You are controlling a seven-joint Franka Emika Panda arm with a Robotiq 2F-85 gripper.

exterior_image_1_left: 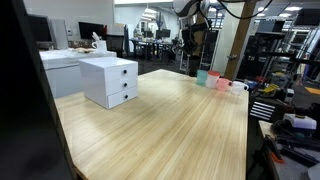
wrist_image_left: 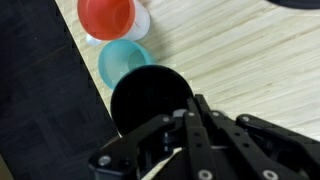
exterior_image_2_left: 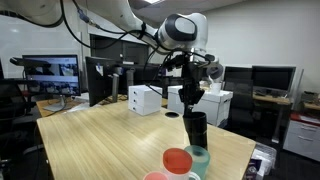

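Note:
My gripper [wrist_image_left: 190, 108] hangs over the table's corner and its fingers are closed together on the near rim of a tall black cup [wrist_image_left: 148, 95]. In an exterior view the gripper [exterior_image_2_left: 190, 104] stands straight above the black cup [exterior_image_2_left: 196, 128], which is upright at table height. Beside it are a teal cup [wrist_image_left: 124, 58], a red cup [wrist_image_left: 105, 15] and a white cup [wrist_image_left: 141, 20]. The teal cup [exterior_image_2_left: 199, 154] and red cup [exterior_image_2_left: 178, 162] also show in an exterior view. Whether the black cup touches the table cannot be told.
A white three-drawer box [exterior_image_1_left: 110, 80] stands on the light wooden table [exterior_image_1_left: 170, 120]; it also shows in an exterior view [exterior_image_2_left: 147, 99]. The cups [exterior_image_1_left: 214, 79] sit near the table's far edge. Desks, monitors and shelving surround the table.

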